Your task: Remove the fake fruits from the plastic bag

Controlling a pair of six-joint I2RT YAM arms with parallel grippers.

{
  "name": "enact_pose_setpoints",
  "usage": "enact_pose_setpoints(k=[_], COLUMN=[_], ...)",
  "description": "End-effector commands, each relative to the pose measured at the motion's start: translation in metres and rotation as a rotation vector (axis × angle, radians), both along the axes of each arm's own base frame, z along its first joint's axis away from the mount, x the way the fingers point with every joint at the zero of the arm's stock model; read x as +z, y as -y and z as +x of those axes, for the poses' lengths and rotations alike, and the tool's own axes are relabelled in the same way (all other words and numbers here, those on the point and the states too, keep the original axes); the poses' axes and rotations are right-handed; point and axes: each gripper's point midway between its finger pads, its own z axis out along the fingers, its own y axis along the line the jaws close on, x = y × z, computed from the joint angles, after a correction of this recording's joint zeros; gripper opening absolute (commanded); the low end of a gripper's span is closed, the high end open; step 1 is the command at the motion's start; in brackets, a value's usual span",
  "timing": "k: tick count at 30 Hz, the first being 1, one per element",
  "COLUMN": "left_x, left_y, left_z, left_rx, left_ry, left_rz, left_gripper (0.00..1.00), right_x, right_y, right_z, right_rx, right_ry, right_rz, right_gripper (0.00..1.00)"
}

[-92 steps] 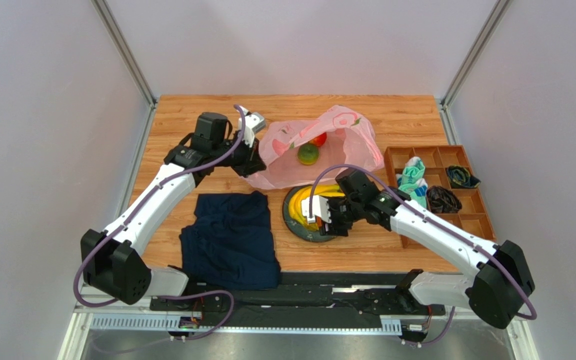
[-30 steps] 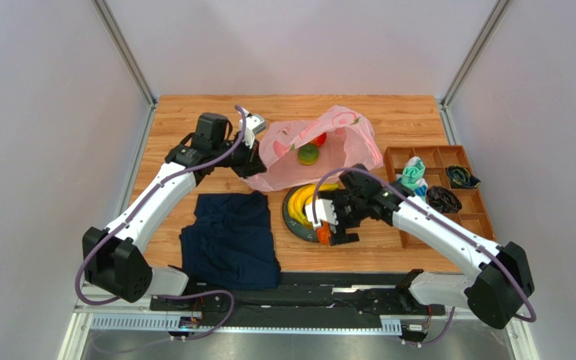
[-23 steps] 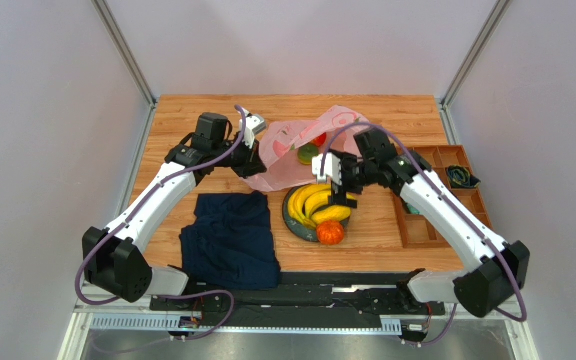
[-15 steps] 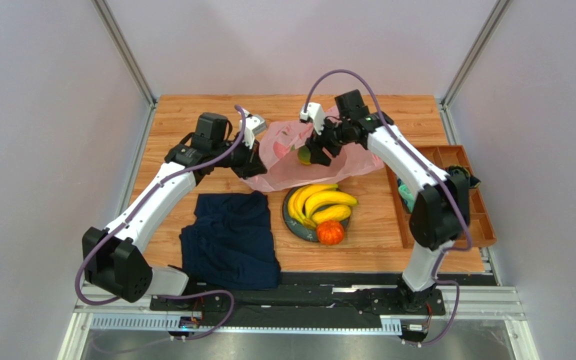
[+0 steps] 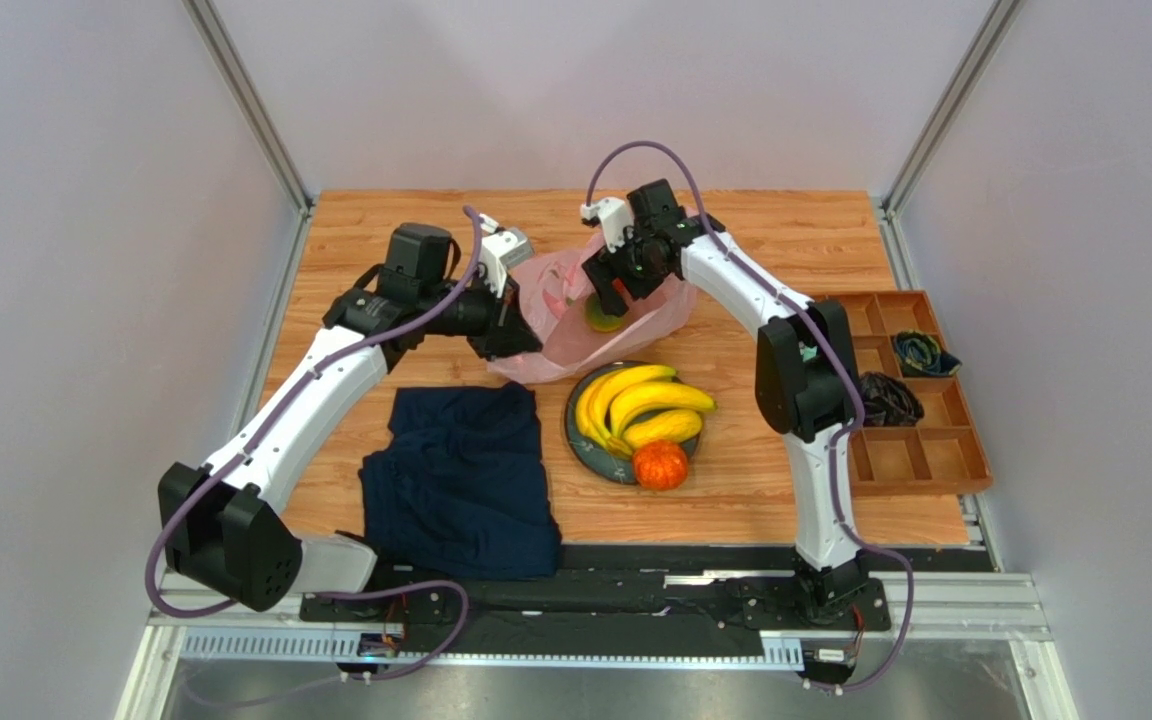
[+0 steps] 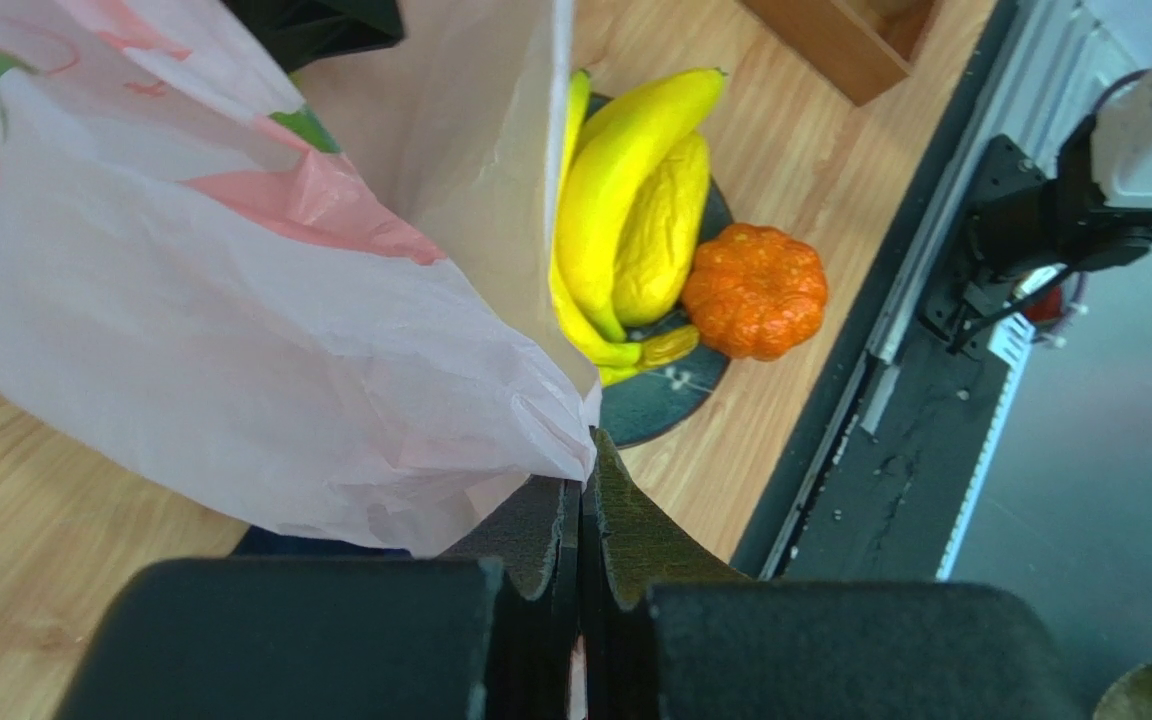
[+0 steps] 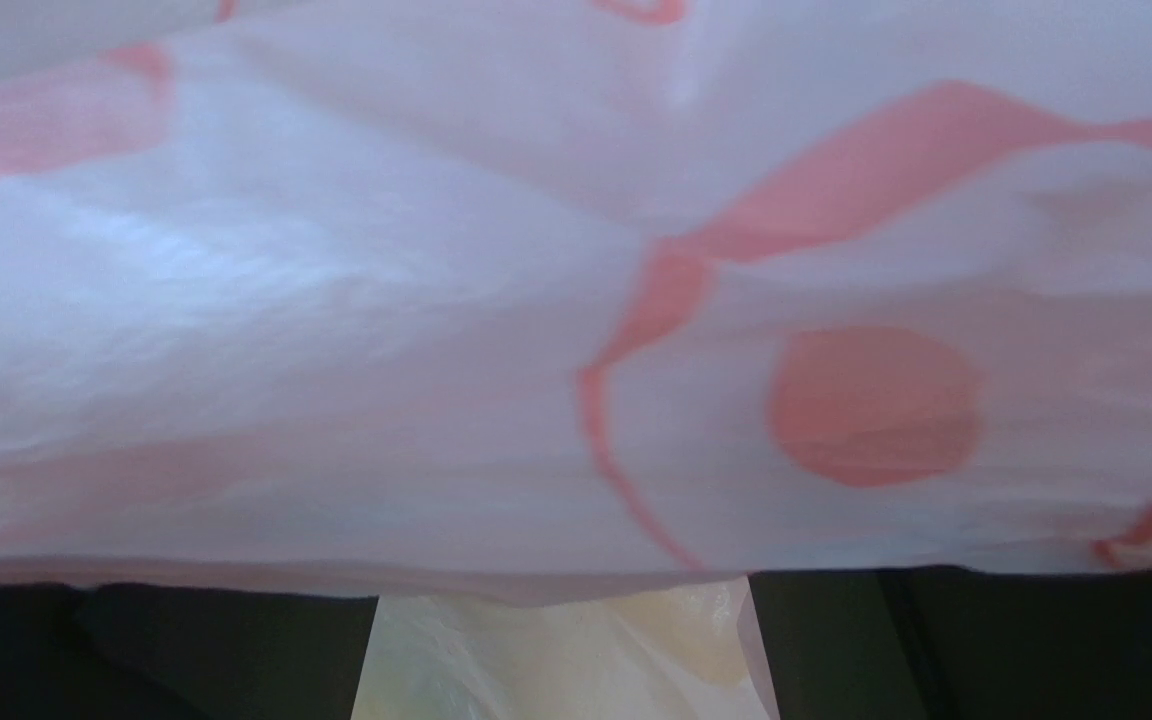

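The pink plastic bag (image 5: 545,323) lies at the table's middle back. My left gripper (image 5: 513,323) is shut on its near edge, and in the left wrist view the film (image 6: 237,300) is pinched between closed pads (image 6: 585,468). My right gripper (image 5: 608,288) reaches into the bag's mouth, just above a green round fruit (image 5: 602,317). In the right wrist view pink-patterned film (image 7: 567,300) fills the frame, and the right gripper (image 7: 567,600) has its fingers wide apart with only pale film between them. A banana bunch (image 5: 635,402), a long yellow piece (image 6: 660,225) and an orange fruit (image 5: 660,465) rest on the dark plate (image 5: 593,447).
A dark navy folded cloth (image 5: 462,477) lies at the front left, beside the plate. A wooden compartment tray (image 5: 920,443) holding small items sits at the right edge. Grey walls and metal posts close in the table's back and sides.
My right arm left the orange fruit on the plate, then swung up and back into the bag's mouth. The bag's right side has moved inward. My left gripper kept its pinch.
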Motion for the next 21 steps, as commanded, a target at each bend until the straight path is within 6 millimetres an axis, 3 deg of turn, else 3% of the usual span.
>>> enact_pose_setpoints(k=[1, 5, 9, 16, 21], left_x=[0.015, 0.005, 0.004, 0.001, 0.009], left_y=[0.013, 0.020, 0.026, 0.030, 0.034], left_z=[-0.031, -0.039, -0.037, -0.023, -0.024], left_rx=[-0.087, -0.098, -0.095, -0.002, -0.002], left_ry=[-0.040, -0.074, -0.090, -0.123, -0.147], left_rz=[-0.091, -0.098, -0.114, -0.123, -0.158], left_gripper=[0.00, 0.00, 0.00, 0.00, 0.00], right_x=[0.011, 0.013, 0.002, 0.009, 0.001], right_y=[-0.017, -0.034, -0.044, -0.062, -0.072], right_z=[0.015, 0.001, -0.009, -0.014, -0.009], right_rx=[-0.029, 0.035, 0.061, 0.097, 0.081], right_ry=[0.042, -0.002, -0.038, -0.085, -0.094], right_rz=[0.039, 0.094, 0.083, 0.176, 0.164], right_gripper=[0.84, 0.84, 0.86, 0.90, 0.92])
